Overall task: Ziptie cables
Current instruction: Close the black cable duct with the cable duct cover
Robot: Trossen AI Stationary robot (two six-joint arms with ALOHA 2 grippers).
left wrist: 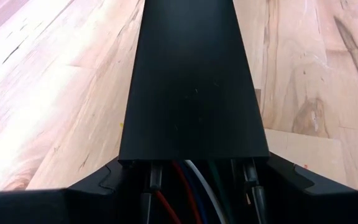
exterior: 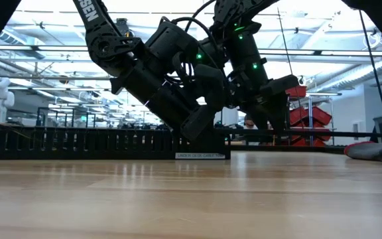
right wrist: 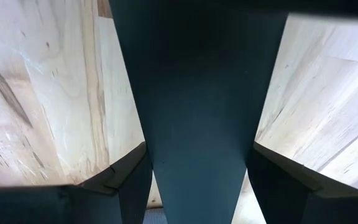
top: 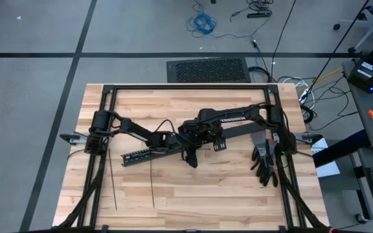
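Note:
Both arms meet over the table's middle. My left gripper (top: 175, 140) is shut on a flat wide black bar (left wrist: 191, 81), which runs on under the right arm (top: 241, 129). Under the bar's near end in the left wrist view, a few thin wires (left wrist: 182, 190) show, red, white, blue and green; the rest of the cables are hidden. Two thin dark zipties (top: 113, 184) (top: 152, 189) lie flat on the wood near the left front. In the low view both grippers (exterior: 197, 123) (exterior: 274, 109) hang above the tabletop. My left gripper has the black bar's end (left wrist: 132, 155) between its two fingers (left wrist: 98, 180), one on each long edge, lying along the bar. The bar covers part of the wires beneath it. My right gripper has the black bar (right wrist: 197, 155) between its two fingers (right wrist: 126, 180), lying along it, one at each long edge.
A long black slotted duct (top: 149, 154) lies on the table beside the left gripper and runs from the left edge to just past the middle of the low view (exterior: 78, 143). Dark gloves (top: 264, 162) lie at the right side. The black frame rails (top: 186, 87) border the table. Bare wood lies toward the near edge.

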